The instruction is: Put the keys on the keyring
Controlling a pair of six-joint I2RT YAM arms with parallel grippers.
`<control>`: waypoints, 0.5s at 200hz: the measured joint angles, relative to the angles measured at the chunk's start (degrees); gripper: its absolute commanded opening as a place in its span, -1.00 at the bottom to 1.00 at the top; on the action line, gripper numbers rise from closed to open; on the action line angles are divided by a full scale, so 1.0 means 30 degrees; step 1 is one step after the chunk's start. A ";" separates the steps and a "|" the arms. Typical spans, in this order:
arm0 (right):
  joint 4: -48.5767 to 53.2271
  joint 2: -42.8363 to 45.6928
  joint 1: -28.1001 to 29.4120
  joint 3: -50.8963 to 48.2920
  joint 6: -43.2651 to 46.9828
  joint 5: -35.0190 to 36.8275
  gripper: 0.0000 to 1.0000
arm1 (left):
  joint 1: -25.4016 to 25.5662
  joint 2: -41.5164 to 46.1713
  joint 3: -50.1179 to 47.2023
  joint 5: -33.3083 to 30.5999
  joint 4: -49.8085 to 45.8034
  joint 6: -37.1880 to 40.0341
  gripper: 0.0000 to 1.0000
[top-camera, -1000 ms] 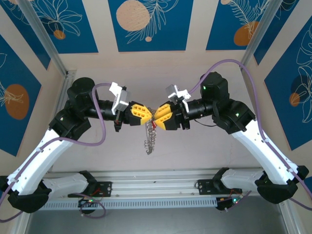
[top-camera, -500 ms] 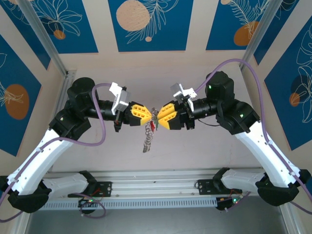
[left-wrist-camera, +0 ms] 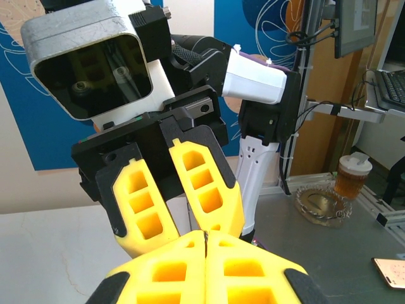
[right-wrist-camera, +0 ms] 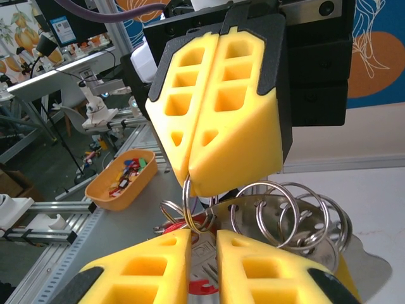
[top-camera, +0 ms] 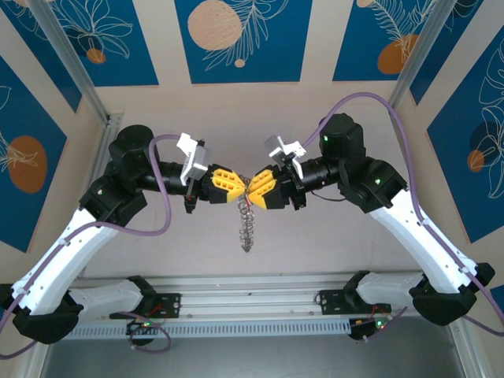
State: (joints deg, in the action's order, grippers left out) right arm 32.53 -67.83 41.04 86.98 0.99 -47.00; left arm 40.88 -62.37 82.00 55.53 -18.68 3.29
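- The left jaws are pressing together on a small ring at the top end of the keyring (top-camera: pixel 246 224). In the right wrist view, that ring is entering their seam at the very tips
- The right jaws are meeting the left jaws tip to tip and are standing a narrow slot apart. Grey metal of the keyring is sitting in that slot, and they are still closing on it, though the contact faces are hidden
- The keyring is hanging straight down from the point where both pairs of tips meet, with its long axis running square to the line through the two jaws. Its lower end is hanging clear of the desk (top-camera: pixel 315 244)
- A bunch of split rings (right-wrist-camera: pixel 278 215) is lying just past the right jaws' tips, to one side of the slot
- The keys (right-wrist-camera: pixel 168 223) are showing as a red sliver just behind the pinched ring, between the two sets of tips
- The coming move is depending on this: ring and key are both lying at the tip-to-tip point, with neither jaws nearer. The alignment of the key's hole with the ring is too small to tell
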 measured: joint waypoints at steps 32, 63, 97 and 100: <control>0.0015 0.0000 0.0087 0.0022 -0.0015 0.0015 -0.87 | 0.0000 0.0007 0.0000 0.0095 0.0036 -0.0015 -1.00; 0.0015 -0.0007 0.0109 0.0022 0.0000 0.0015 -0.95 | 0.0000 0.0007 0.0000 0.0168 0.0153 -0.0160 -1.00; 0.0007 -0.0197 0.0168 0.0146 0.0015 0.0007 -0.94 | -0.0015 0.0007 0.0000 0.0291 0.0437 -0.0554 -1.00; 0.0000 -0.0219 0.0175 0.0153 0.0015 0.0000 -0.93 | -0.0015 0.0007 0.0000 0.0291 0.0459 -0.0576 -1.00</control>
State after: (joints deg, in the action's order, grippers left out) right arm 32.53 -68.49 41.56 87.44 1.04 -47.00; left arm 40.84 -62.35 82.00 56.40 -17.30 1.56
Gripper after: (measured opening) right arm 0.051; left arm 0.062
